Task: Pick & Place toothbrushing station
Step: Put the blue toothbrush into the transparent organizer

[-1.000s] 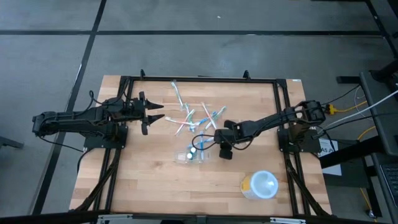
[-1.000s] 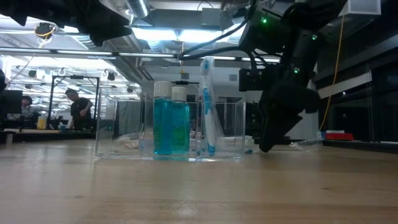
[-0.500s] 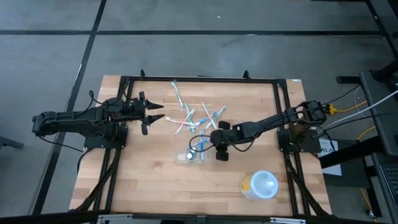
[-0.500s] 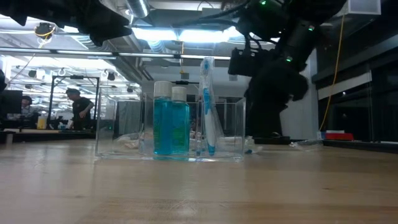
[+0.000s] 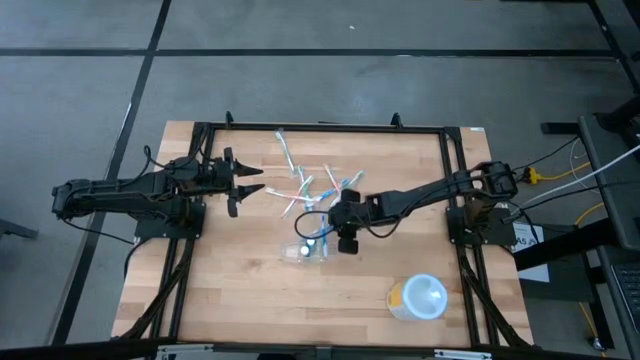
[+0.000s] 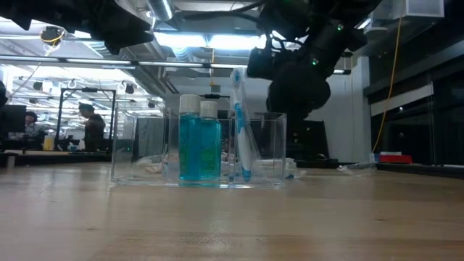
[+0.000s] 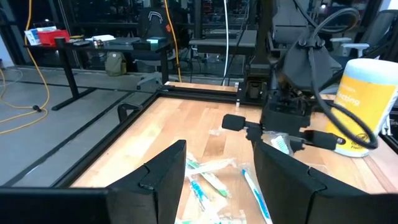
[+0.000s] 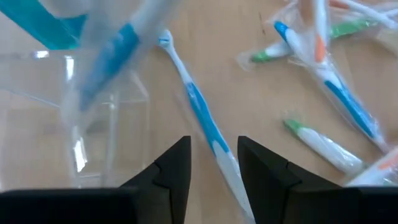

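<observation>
Over the last second the right arm had swung its wrist across the table toward the left arm's side, from a spot beside the clear holder to one right at it; the left arm had not stirred.

The right gripper (image 5: 343, 240) hung just over the far-right edge of the clear holder (image 5: 307, 248), pointing down. Its fingers (image 8: 171, 171) stood apart with nothing between them; through the gap a loose blue toothbrush (image 8: 199, 118) lay on the wood. The holder's clear wall (image 8: 93, 124) sat just to one side of that gap, not inside it.

The holder stood mid-table, upright, with two blue bottles (image 6: 199, 141) and a wrapped toothbrush (image 6: 241, 123) in it. From above its long axis ran roughly across the table, left to right. It lay just on the left-arm side of the right gripper, so that arm was much the nearer.

The left gripper (image 5: 250, 187) waited well apart near the table's left edge, fingers (image 7: 165, 174) spread and empty. More wrapped toothbrushes (image 5: 300, 185) were scattered between the arms.
</observation>
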Available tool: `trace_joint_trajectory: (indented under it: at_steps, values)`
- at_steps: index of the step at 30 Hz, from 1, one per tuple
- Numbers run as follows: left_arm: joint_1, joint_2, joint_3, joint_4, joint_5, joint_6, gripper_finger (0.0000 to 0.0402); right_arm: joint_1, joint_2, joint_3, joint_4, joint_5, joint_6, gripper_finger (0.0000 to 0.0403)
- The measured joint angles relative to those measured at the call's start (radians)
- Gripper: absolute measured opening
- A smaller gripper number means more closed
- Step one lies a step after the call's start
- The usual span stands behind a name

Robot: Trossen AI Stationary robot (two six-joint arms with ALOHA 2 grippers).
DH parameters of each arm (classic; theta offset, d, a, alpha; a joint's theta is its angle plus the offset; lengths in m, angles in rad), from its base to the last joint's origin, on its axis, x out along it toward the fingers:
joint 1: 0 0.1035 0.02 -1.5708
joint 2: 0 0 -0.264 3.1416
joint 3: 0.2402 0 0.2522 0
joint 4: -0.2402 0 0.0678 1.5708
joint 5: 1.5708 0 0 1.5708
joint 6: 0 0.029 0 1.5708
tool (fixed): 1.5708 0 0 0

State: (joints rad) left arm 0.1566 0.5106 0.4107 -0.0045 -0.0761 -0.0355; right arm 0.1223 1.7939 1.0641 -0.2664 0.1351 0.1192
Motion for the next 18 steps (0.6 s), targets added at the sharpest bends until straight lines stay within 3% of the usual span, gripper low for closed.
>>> trace_joint_trajectory:
  at_steps: [18]
  values:
    - [0.0,0.0,0.0,0.0,0.018,-0.013,0.0184,-0.052,0.0,0.0,-0.167,-0.005,0.012,0.0132]
